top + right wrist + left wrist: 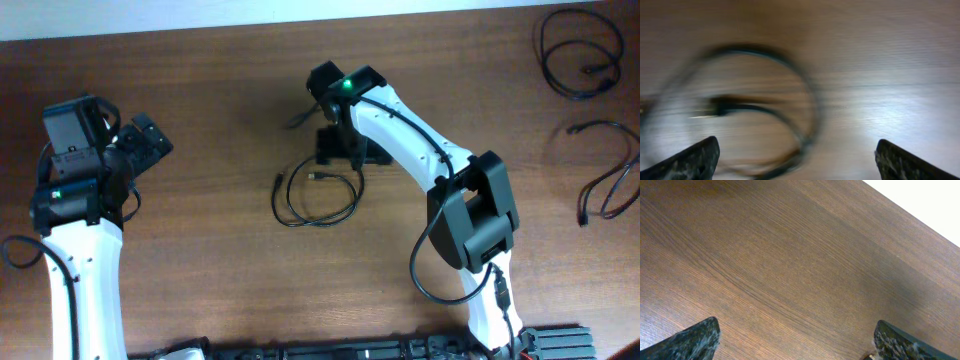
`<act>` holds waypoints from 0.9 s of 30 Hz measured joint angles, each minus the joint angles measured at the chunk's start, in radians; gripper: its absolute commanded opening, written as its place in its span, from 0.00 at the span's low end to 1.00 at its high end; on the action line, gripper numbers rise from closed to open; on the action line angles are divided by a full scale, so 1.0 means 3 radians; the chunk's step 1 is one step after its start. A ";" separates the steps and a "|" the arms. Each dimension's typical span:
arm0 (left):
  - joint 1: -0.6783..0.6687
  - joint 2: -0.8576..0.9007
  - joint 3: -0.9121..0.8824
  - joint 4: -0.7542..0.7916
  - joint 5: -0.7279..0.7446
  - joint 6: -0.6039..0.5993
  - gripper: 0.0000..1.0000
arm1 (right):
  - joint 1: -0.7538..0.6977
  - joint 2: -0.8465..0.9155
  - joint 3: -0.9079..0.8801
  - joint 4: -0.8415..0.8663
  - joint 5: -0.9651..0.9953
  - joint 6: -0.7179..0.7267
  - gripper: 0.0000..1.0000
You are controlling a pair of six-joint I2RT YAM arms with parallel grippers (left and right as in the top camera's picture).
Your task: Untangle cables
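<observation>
Three black cables (598,70) lie apart on the worktop (200,80): a loop (312,222) near its middle, two others by the right edge. The right fingers (695,160) hover wide open above the loop, holding nothing; the left fingers (695,340) gape empty. Untangling looks done; the right arm likely still goes to grip the middle cable.

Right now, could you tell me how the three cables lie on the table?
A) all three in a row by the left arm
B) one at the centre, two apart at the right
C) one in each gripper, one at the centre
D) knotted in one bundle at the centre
B: one cable loops alone at the centre, while a second cable and a third cable lie separately at the right, none crossing.
</observation>
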 measured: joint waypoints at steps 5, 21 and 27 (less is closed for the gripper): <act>-0.0001 0.0000 0.0000 0.0000 0.0000 0.0000 0.99 | 0.0483 0.0000 0.0010 -0.0233 -0.0551 0.1815 0.99; -0.0001 0.0000 0.0000 0.0000 0.0000 0.0000 0.99 | 0.0910 0.0036 -0.0324 0.0225 -0.0193 0.4802 0.99; 0.0000 0.0000 0.0000 0.0000 0.0001 0.0000 0.99 | 0.1061 0.0094 -0.0690 0.0523 -0.0337 0.4829 0.48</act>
